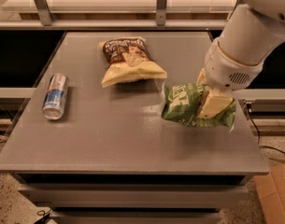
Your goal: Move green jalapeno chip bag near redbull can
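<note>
The green jalapeno chip bag (184,105) is crinkled and bright green, at the right side of the grey table (123,139). My gripper (211,104) is shut on the green jalapeno chip bag, and one cream finger (212,101) shows across its right half. The bag looks lifted slightly off the table. The redbull can (55,96) lies on its side at the table's left edge, far from the bag. My white arm (245,41) comes in from the upper right.
A brown-and-cream chip bag (128,59) lies at the back middle of the table. A metal-framed shelf (132,6) runs behind the table. A cardboard box (275,192) stands on the floor at the lower right.
</note>
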